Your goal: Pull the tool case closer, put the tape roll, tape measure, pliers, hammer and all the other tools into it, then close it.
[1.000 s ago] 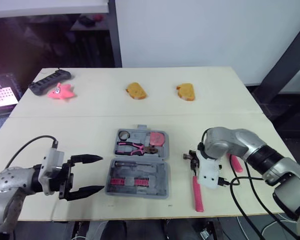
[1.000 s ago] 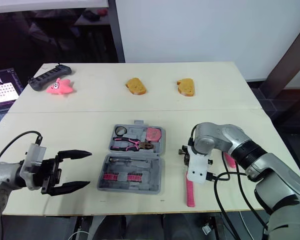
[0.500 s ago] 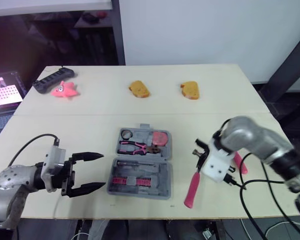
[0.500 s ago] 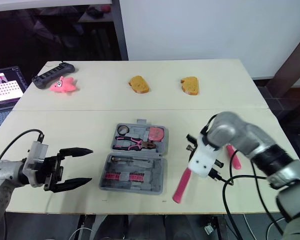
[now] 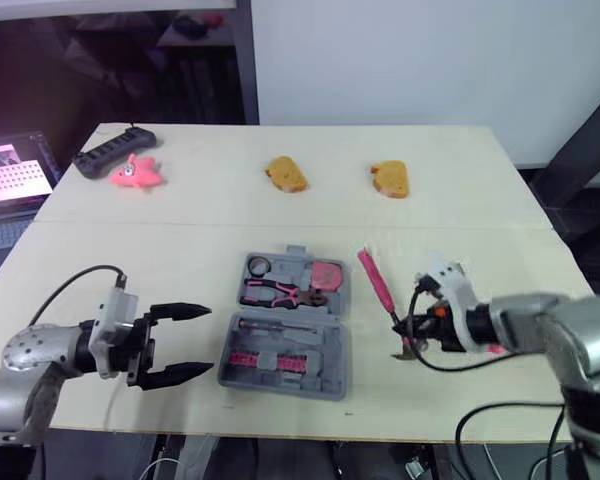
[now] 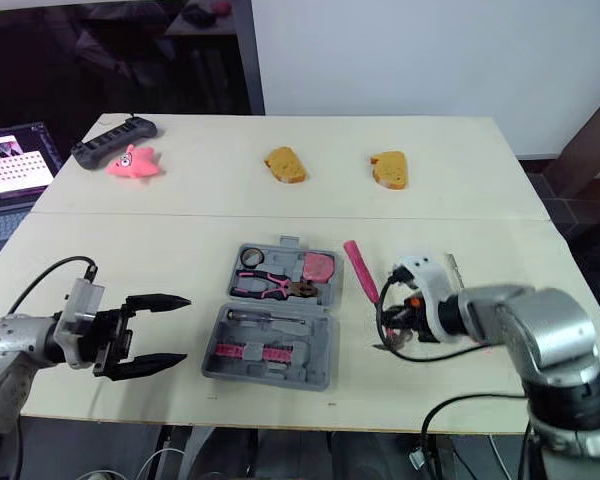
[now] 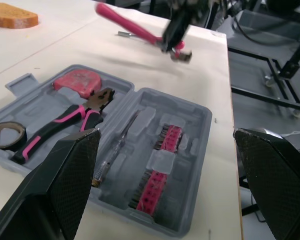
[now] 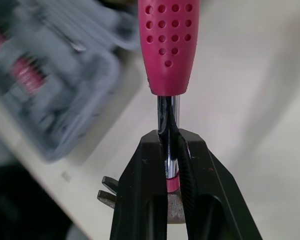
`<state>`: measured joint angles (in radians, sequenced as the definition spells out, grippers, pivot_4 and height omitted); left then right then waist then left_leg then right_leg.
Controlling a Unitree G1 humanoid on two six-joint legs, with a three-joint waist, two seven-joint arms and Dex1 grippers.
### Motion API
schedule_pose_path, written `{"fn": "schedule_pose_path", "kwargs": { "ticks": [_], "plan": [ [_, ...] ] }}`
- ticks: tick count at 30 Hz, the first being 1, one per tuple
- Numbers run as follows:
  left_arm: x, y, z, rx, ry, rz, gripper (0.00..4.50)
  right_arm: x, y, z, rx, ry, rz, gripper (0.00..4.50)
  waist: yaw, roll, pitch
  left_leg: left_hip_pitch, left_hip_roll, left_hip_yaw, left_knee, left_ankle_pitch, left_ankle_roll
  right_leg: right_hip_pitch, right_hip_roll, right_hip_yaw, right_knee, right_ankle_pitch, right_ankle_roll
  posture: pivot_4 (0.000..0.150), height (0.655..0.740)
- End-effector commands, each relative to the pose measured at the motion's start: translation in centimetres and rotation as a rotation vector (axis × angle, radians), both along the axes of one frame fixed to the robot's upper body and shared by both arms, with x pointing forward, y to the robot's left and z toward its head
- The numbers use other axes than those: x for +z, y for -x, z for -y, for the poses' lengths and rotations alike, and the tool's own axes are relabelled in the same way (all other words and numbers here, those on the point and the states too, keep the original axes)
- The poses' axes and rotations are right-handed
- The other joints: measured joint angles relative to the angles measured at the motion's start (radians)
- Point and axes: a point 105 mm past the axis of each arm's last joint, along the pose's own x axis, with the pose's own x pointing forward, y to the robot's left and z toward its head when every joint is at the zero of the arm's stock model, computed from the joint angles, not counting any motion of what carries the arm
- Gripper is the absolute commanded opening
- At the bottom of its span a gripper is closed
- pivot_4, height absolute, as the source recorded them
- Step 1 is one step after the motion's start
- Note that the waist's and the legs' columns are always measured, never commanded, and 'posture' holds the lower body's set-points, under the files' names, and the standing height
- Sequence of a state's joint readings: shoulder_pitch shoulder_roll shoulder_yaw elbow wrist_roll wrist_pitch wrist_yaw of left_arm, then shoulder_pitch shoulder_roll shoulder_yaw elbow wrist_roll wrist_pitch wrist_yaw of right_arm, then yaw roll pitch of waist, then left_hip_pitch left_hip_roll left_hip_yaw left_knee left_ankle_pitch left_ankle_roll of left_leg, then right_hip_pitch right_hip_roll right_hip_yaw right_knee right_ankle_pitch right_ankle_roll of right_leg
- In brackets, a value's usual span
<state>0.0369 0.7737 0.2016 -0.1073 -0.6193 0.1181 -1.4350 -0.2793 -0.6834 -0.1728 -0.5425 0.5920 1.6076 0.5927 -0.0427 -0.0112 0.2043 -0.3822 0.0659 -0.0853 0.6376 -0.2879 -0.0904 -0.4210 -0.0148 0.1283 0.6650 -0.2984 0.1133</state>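
Clamped the right hand (image 8: pixel 168 141) on the steel shank of the hammer (image 5: pixel 380 285) next to its head, with the pink handle slanting away, apparently lifted off the tabletop (image 5: pixel 180 240) just right of the open tool case (image 5: pixel 320 350). Held the left hand (image 5: pixel 205 340) spread wide and empty beside the case's left edge. Probably needed to swing the hammer level over the case, line it up with a free moulded slot and lower it before letting go, to avoid knocking the pliers (image 5: pixel 280 293), tape roll (image 5: pixel 259 265) or tape measure (image 5: pixel 326 273) seated inside. Counted one hammer, one case, one pliers, one tape roll, one tape measure, and two bread slices (image 5: pixel 286 173) (image 5: pixel 390 179) well beyond.
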Motion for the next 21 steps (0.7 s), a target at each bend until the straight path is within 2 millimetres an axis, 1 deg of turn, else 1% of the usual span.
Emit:
{"fn": "schedule_pose_path", "kwargs": {
  "ticks": [1, 5, 9, 12, 14, 16, 19, 21],
  "plan": [
    [0.4, 0.0, 0.3, -0.025, 0.003, 0.013, 4.5, -0.3, 0.6, -1.3, -0.138, -0.036, 0.104, 0.05, -0.005, -0.001, -0.001, -0.001, 0.0, 0.0, 0.0, 0.0, 0.0, -0.002, 0.0, 0.0, 0.001, 0.0, 0.0, 0.15, 0.74],
    [0.4, 0.1, 0.4, -0.032, 0.002, 0.01, 4.5, -2.2, 0.8, -1.9, -0.356, -0.045, 0.099, 0.05, -0.025, 0.0, -0.001, 0.001, 0.002, -0.001, -0.001, 0.001, -0.001, -0.002, 0.002, 0.001, 0.003, 0.0, -0.001, 0.15, 0.74],
    [0.4, 0.3, 0.3, -0.031, -0.001, 0.002, 4.5, -4.3, 1.4, -3.2, -0.557, -0.069, 0.02, 0.05, -0.028, -0.003, -0.005, 0.001, 0.002, -0.001, -0.001, 0.001, -0.002, -0.002, 0.002, 0.001, 0.003, 0.0, -0.001, 0.15, 0.74],
    [0.4, 0.5, 0.3, -0.03, -0.002, -0.002, 4.5, -5.5, 1.6, -2.8, -0.705, -0.033, -0.041, 0.05, -0.028, -0.008, -0.009, 0.003, 0.002, -0.001, -0.005, 0.002, -0.002, -0.002, 0.002, 0.001, 0.003, 0.0, -0.001, 0.15, 0.74],
    [0.5, 0.5, 0.3, -0.027, -0.001, -0.003, 4.5, -6.0, 1.6, -2.8, -0.724, -0.018, -0.07, 0.05, -0.028, -0.008, -0.01, 0.003, 0.002, -0.001, -0.005, 0.002, -0.002, -0.002, 0.002, 0.001, 0.002, 0.0, -0.001, 0.15, 0.74],
    [0.4, 0.5, 0.2, -0.027, -0.002, -0.005, 4.5, -6.7, 1.3, -3.3, -0.718, -0.013, -0.11, 0.05, -0.026, -0.008, -0.01, 0.003, 0.002, -0.001, -0.006, 0.002, -0.002, -0.002, 0.002, 0.001, 0.002, 0.0, -0.001, 0.15, 0.74],
    [0.4, 0.4, 0.3, -0.027, -0.002, -0.005, 4.5, -7.0, 0.9, -3.5, -0.716, -0.005, -0.134, 0.05, -0.028, -0.008, -0.01, 0.003, 0.002, -0.001, -0.006, 0.002, -0.002, -0.002, 0.002, 0.0, 0.001, 0.0, -0.001, 0.15, 0.74],
    [0.4, 0.4, 0.3, -0.027, -0.002, -0.004, 4.5, -7.0, 0.4, -3.3, -0.731, -0.002, -0.14, 0.92, -0.031, -0.009, -0.011, 0.003, 0.002, -0.001, -0.006, 0.002, -0.002, -0.002, 0.002, 0.0, 0.001, 0.0, -0.001, 0.15, 0.74]
  ]
}}
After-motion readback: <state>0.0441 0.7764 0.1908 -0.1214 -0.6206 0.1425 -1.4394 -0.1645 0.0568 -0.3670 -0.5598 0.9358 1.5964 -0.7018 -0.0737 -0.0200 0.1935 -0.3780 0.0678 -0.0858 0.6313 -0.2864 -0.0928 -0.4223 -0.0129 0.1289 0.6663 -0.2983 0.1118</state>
